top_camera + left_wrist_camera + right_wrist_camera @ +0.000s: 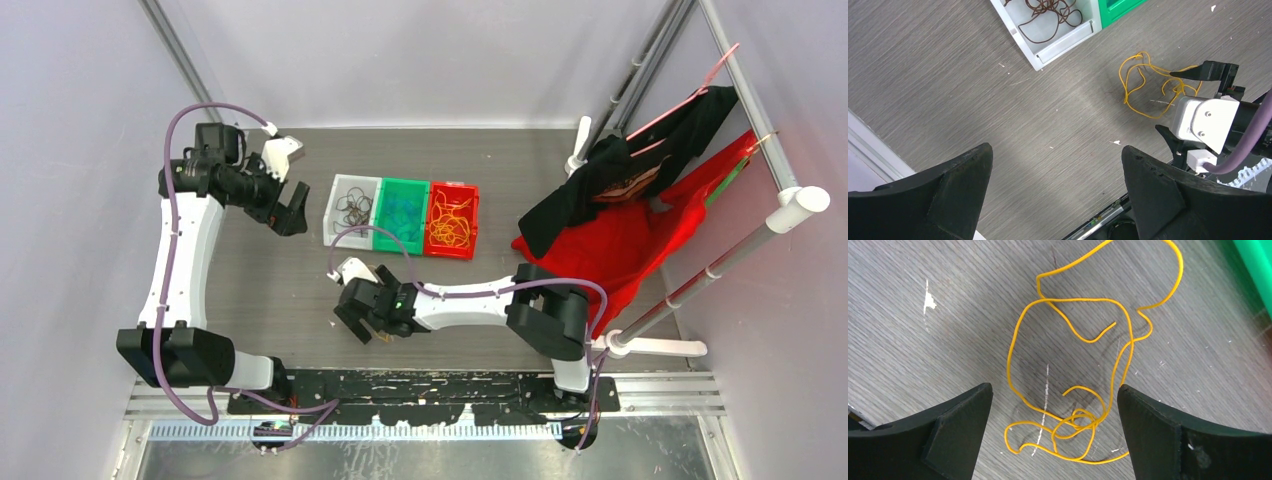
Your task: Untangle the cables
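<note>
Right pincer: jaws spread wide, nothing between them. It hangs low over the loose yellow tangle, which lies flat on the table. In the wrist view the tight knot sits at 6 o'clock of the tangle and slack loops run up to 12 and 1 o'clock.

Left pincer: also wide open and empty, raised over bare table at 9 o'clock of the white bin.

Bins run 9 to 3 o'clock: the white bin holds brown cables, the green bin blue cables, the red bin yellow cables. The tangle lies at 6 o'clock of the green bin.

Step, as we judge it: approach to the last loose clump, no grasp yet. The next move likely calls for a drop onto one strand clear of the knot and a fine pinch, since the wire is far thinner than a finger. The left pincer probably stays where it is.

Writing: we read no brand, label or text anywhere.
</note>
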You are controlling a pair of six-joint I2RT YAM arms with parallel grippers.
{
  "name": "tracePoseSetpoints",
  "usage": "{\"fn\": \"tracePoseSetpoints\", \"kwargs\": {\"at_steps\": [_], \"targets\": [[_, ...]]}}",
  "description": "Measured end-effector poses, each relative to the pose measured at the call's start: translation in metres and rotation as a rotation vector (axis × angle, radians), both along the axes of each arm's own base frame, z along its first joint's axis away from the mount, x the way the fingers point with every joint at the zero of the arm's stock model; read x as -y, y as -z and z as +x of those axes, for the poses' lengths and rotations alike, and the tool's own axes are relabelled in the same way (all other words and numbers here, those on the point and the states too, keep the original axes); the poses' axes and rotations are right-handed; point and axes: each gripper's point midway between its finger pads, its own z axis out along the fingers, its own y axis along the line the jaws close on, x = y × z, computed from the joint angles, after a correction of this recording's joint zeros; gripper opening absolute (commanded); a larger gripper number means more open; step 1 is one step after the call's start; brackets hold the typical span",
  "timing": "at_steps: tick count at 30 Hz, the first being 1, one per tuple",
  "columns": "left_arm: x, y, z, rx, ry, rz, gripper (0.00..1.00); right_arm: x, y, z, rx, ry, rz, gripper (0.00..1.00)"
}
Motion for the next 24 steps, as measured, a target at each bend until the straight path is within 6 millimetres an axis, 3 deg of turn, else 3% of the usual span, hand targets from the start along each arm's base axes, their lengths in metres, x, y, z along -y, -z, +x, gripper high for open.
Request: {"fn": "tracePoseSetpoints", "kwargs": {"at_steps": [5, 9, 13, 17, 19, 24], "targets": [[0.000, -0.001, -0.001, 0.007, 0.005, 0.001, 1.00, 0.005, 0.005, 0.000, -0.068, 0.041, 0.016, 0.99], [0.001, -0.005, -0.002, 0.023, 0.015, 0.001, 1.00, 0.018, 0.008, 0.018, -0.109, 0.128, 0.030, 0.97], [0.002, -0.010, -0.005, 0.045, 0.024, 0.002, 1.00, 0.028, 0.012, 0.032, -0.138, 0.190, 0.036, 0.92], [0.002, -0.012, -0.006, 0.052, 0.027, -0.001, 1.00, 0.025, 0.024, 0.032, -0.181, 0.200, 0.020, 0.84], [0.002, -0.012, -0.006, 0.052, 0.027, -0.001, 1.00, 0.020, 0.022, 0.031, -0.195, 0.191, 0.029, 0.76], [0.002, -0.012, -0.006, 0.052, 0.028, -0.002, 1.00, 0.017, 0.022, 0.026, -0.220, 0.181, 0.038, 0.39]]}}
